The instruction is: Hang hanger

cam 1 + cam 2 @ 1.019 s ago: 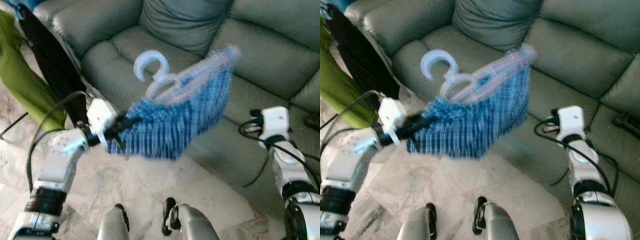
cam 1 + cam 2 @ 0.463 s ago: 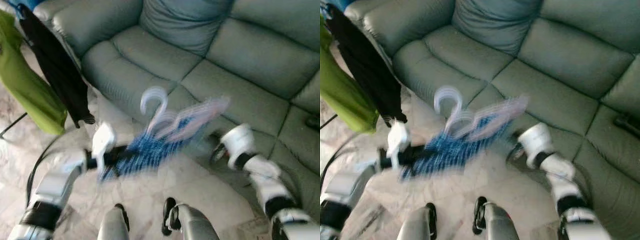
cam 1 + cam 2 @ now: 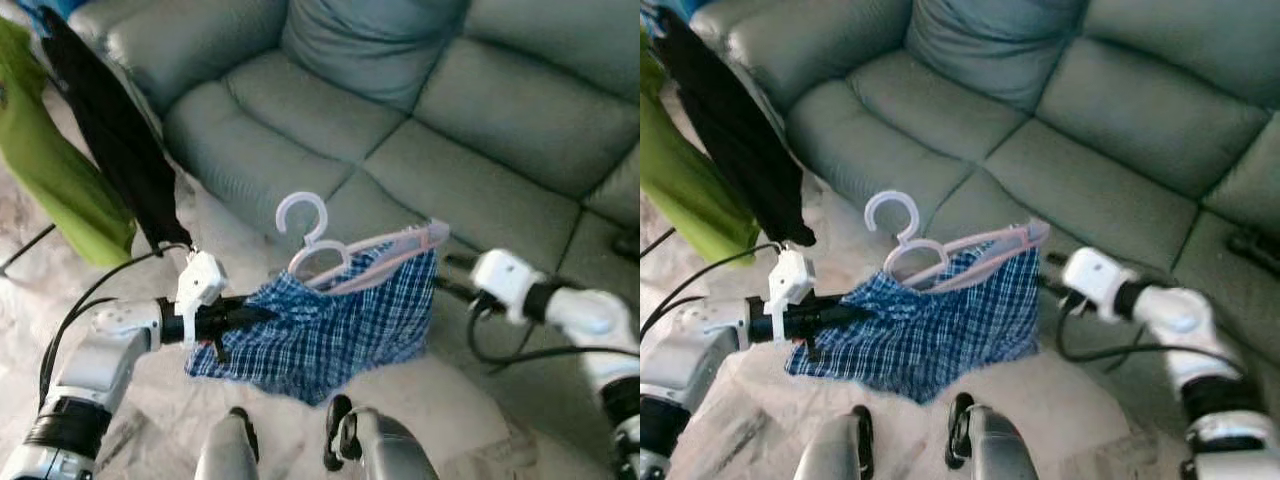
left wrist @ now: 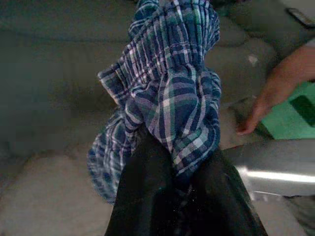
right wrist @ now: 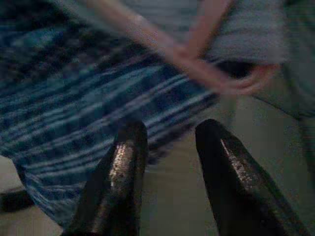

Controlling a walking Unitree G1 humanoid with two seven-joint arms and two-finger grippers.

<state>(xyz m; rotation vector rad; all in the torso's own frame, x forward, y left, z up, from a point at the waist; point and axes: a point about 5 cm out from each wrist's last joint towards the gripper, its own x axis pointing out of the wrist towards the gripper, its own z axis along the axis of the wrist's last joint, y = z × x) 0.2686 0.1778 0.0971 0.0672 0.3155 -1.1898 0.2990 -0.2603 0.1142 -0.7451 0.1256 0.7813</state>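
The jaws of the left gripper (image 3: 238, 316) are clamped on a bunched corner of the blue plaid garment (image 3: 335, 325), as the left wrist view shows with the cloth (image 4: 167, 105) gathered between the two black fingers (image 4: 147, 196). The jaws of the right gripper (image 5: 167, 147) stand apart with nothing between them, their tips just beside the garment's far edge and the pink end of the hanger (image 5: 206, 73). The pale hanger (image 3: 345, 255) is held up in the air before the robot, tilted, its white hook (image 3: 302, 215) uppermost and its pink bar threaded through the top of the garment, which droops below it. Behind stands the grey-green sofa (image 3: 420, 110), with a cushion (image 3: 380, 45) at its back. To the robot's left a black garment (image 3: 115, 130) and a green one (image 3: 45, 175) hang side by side. Below lies a pale marbled floor (image 3: 150, 430). In the left wrist view a person's hand (image 4: 275, 93) shows near something green.
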